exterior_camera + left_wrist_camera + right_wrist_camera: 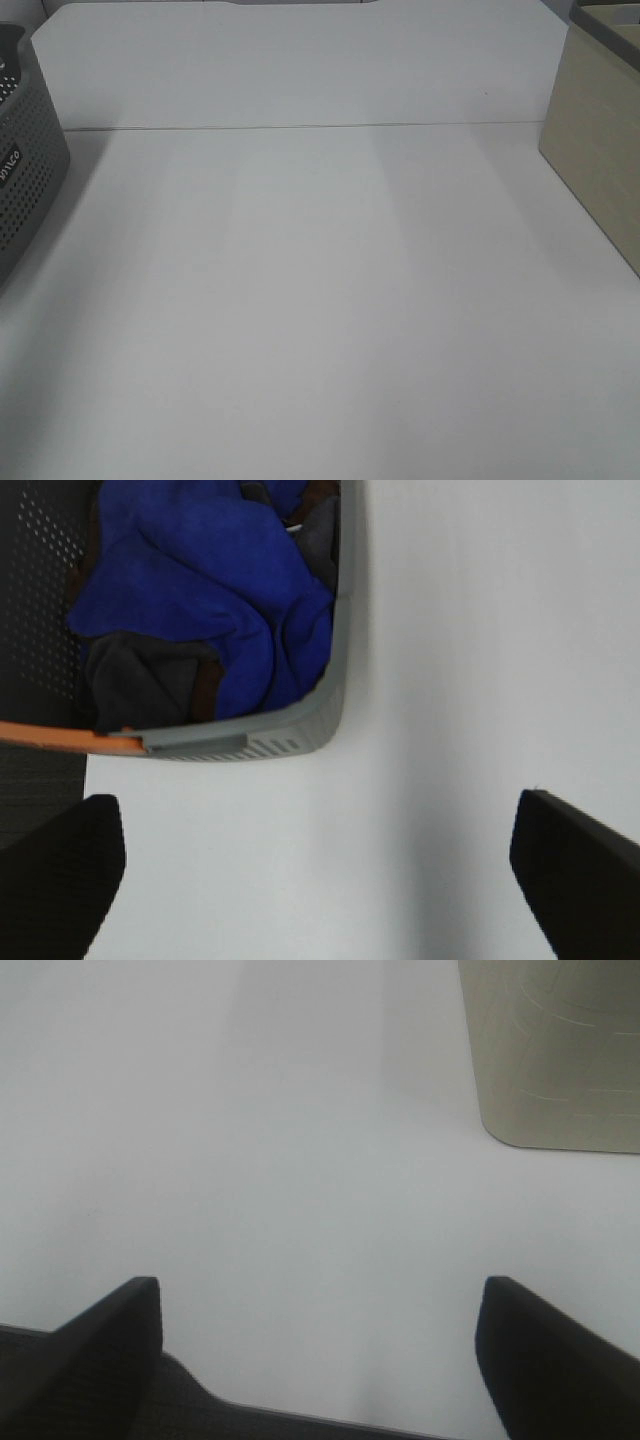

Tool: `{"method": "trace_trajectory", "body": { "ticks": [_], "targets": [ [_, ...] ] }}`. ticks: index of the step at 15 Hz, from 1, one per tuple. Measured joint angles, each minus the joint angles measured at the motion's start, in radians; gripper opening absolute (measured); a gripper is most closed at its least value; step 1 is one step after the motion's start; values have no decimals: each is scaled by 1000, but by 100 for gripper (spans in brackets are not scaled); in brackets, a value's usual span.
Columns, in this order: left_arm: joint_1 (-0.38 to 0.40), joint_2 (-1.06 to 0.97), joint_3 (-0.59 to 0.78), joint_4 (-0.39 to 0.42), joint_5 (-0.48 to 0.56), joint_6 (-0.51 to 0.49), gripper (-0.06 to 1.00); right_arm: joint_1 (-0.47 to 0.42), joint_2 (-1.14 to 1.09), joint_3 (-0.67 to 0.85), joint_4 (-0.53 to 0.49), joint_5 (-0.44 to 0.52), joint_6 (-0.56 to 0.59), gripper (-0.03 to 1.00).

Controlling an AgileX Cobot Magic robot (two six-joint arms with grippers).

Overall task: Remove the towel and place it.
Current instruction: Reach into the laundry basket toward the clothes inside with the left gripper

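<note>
Where the table (pixel 320 320) runs out at the far left, a dark grey perforated basket (pixel 25 170) sits on it, mostly cut off by the edge of the high view. Towel (pixel 200 590) is in that basket: royal blue, bunched and crumpled, visible from the left wrist camera only. Darker grey cloth (pixel 140 685) is packed against it, partly under the blue folds. Orange strip (pixel 45 732) runs along the basket's rim; can't tell what it is. Left claw (pixel 315 825) is over bare table just outside the basket's rounded corner. It is released, black fingers (pixel 60 870) spread wide, gripping nothing, clear of basket and towel. Middle of the table is plain white, with a seam line (pixel 300 127) across the far part. Right claw (pixel 320 1295) is likewise released, spread wide over bare table, nothing between its fingers. Far right: a beige box (pixel 595 150) stands on the table, near the right claw but apart from it.
</note>
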Motion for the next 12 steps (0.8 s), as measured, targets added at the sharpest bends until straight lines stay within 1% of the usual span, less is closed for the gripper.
{"method": "trace_trajectory", "body": {
  "ticks": [3, 4, 6, 8, 9, 12],
  "targets": [
    [0, 272, -213, 56, -1, 0, 99, 0, 0, 0, 0, 0, 0, 80],
    [0, 306, -250, 58, -1, 0, 99, 0, 0, 0, 0, 0, 0, 80],
    [0, 446, -368, 67, -2, -19, 99, 0, 0, 0, 0, 0, 0, 80],
    [33, 566, -436, 65, -3, -35, 99, 0, 0, 0, 0, 0, 0, 80],
    [126, 653, -449, 43, -4, -67, 99, 0, 0, 0, 0, 0, 0, 80],
    [296, 707, -449, -8, -4, -91, 99, 0, 0, 0, 0, 0, 0, 80]
  ]
}}
